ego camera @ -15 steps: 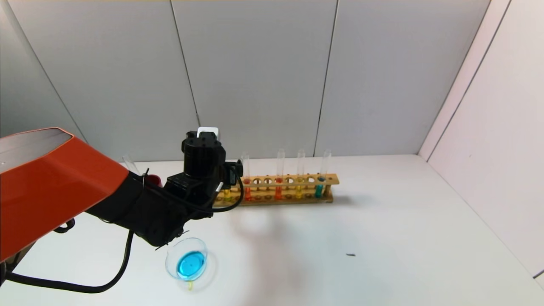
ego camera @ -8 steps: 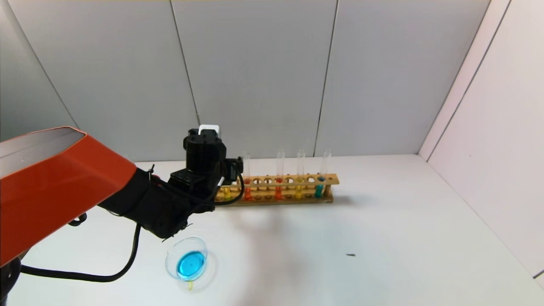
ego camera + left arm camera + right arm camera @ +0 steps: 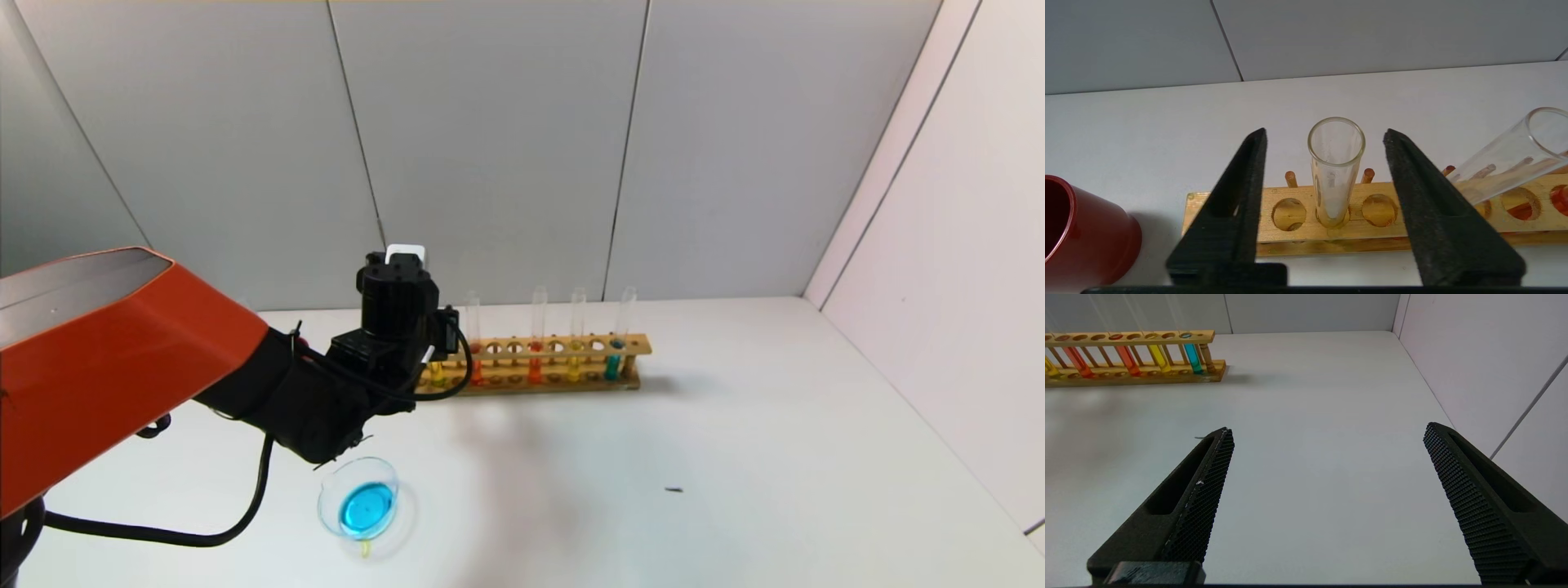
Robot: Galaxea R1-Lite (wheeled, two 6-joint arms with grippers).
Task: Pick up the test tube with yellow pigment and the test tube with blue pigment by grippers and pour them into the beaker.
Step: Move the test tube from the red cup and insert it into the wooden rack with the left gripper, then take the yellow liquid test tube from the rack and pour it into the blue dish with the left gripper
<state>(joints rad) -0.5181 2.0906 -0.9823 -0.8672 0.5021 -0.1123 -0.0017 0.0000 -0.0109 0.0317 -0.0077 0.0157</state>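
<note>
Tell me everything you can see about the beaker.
The beaker is a low, wide clear glass vessel with a small pouring lip and a yellow mark on its near side. It stands upright on the white table, holding a shallow pool of blue liquid. It sits just below the left gripper's arm, in front of the rack. Nothing grips it.

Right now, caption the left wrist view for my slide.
Open left gripper straddles an upright test tube in the wooden rack.

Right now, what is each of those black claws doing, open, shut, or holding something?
Left gripper: open, fingers either side of a test tube standing in the wooden rack, not gripping it.
Right gripper: open, holding nothing, over the bare table.
</note>
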